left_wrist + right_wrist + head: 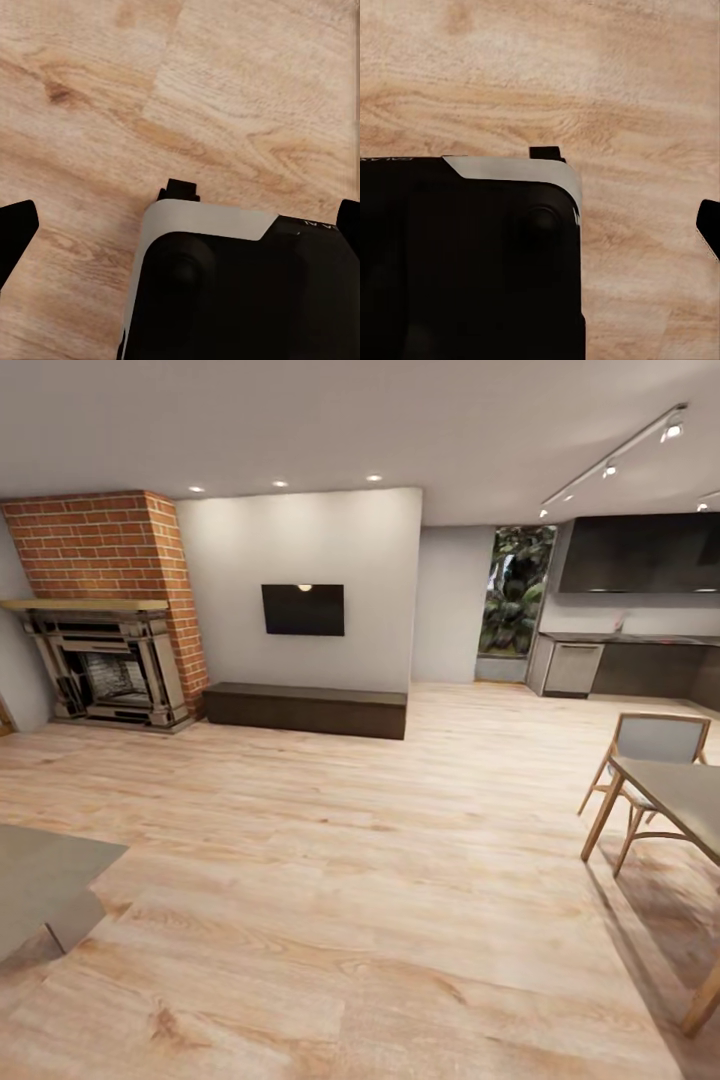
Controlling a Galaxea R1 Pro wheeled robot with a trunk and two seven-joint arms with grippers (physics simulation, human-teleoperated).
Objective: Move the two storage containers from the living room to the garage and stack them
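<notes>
Light wood planks floor the living room: brick fireplace upper left, wall TV centre, dining table right. Both wrist views look down on planks over the robot's base; finger spacing cannot be told.

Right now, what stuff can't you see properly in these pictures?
- Grey table, head view: cut off by the left edge.
- Wooden dining table, head view: cut off by the right edge; the chair behind it is partly hidden.
- Left hand's fingers, left wrist view: cut by the side edges.
- Wood floor, right wrist view: partly hidden by the robot's dark base.
- Kitchen counter, head view: items too small.
</notes>
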